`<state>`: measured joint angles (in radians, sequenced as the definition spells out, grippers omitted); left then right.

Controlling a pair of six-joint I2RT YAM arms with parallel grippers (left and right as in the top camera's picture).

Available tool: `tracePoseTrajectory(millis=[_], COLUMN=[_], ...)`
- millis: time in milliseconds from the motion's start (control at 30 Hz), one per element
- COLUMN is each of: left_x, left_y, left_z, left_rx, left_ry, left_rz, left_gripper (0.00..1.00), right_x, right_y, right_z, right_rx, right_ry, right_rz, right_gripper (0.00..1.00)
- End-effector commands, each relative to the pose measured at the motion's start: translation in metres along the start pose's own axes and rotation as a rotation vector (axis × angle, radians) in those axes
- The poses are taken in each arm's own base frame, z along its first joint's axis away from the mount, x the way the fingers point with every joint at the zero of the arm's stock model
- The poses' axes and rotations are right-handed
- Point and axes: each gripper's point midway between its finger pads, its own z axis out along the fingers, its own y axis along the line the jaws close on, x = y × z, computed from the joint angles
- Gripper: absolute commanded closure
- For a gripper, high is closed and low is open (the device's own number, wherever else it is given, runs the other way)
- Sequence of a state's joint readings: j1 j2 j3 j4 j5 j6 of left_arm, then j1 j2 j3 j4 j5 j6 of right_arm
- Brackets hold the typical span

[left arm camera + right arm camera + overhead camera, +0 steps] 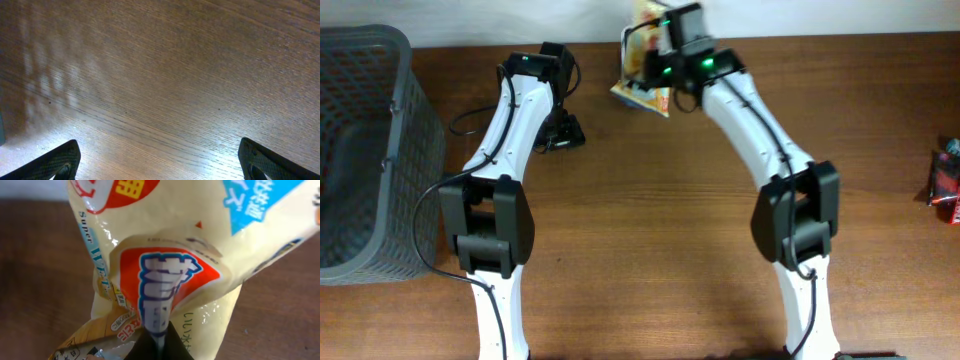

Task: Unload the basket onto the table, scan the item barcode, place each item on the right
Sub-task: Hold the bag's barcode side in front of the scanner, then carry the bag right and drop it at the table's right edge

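Bag fills the right wrist view, hard against the lens; right gripper is clamped tight on a pinched fold of the film, print crumpled round the tips; table behind it; the bag is lifted; no barcode on the face shown.

Left wrist: bare wood plus two fingertips at the bottom corners; left gripper spread fully wide, holding nothing; bag not in view.

Overhead gives the layout the wrist cams lack; bag at the far edge, centre, under the right wrist; left gripper near it to the left, apart; basket far left, red item at the right edge. No scanner visible in any view.

Progress, my read: pick done, bag in hand; presenting the code and the scan itself are left; which face carries the code, can't tell.
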<state>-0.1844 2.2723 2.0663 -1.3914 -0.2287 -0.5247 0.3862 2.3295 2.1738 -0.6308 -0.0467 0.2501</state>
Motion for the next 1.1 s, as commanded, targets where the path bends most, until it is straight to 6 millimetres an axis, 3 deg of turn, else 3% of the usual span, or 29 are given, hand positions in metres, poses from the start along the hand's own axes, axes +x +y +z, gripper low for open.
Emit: tracePoseTrajectory(millis=[0,267,533,667,800,900,967,1000,1067], left_x=[-0.001,-0.001,-0.001,-0.001,-0.001,-0.001,-0.001,-0.001,-0.001], left_y=[0.002,0.002,0.002,0.002,0.002,0.002,0.002,0.002,0.002], left_z=[0.000,0.000,0.000,0.000,0.000,0.000,0.000,0.000,0.000], left_rx=[-0.003,-0.003,-0.003,-0.003,-0.003,-0.003,-0.003,-0.003,-0.003], left_ry=[-0.001,-0.001,-0.001,-0.001,-0.001,-0.001,-0.001,-0.001,-0.001], left_rz=[-0.017,-0.017,-0.017,-0.017,-0.017,-0.017,-0.017,-0.017,-0.017], left_gripper=[0.01,0.01,0.01,0.01,0.01,0.01,0.01,0.01,0.01], right_x=[-0.002,0.008,0.000,-0.006,-0.038,-0.076,-0.082,-0.081,-0.070], right_y=[-0.028,-0.031,-0.029,-0.028,-0.041,-0.093,-0.121,-0.146,-0.184], right_z=[0.009,0.034,0.034,0.023,-0.019,-0.090,-0.117,-0.134,-0.151], right_rx=[0.154,0.153,0.148,0.150,0.184,0.323,0.365,0.402,0.462], right_ry=[-0.021,-0.013,-0.046,-0.052,-0.122,-0.228,-0.240,-0.230,-0.184], right_rz=[-0.123,-0.219,-0.219,-0.216,-0.129,0.062,0.113,0.143,0.188], right_gripper=[0.96,0.96,0.96,0.96,0.96,0.96,0.96,0.96,0.96])
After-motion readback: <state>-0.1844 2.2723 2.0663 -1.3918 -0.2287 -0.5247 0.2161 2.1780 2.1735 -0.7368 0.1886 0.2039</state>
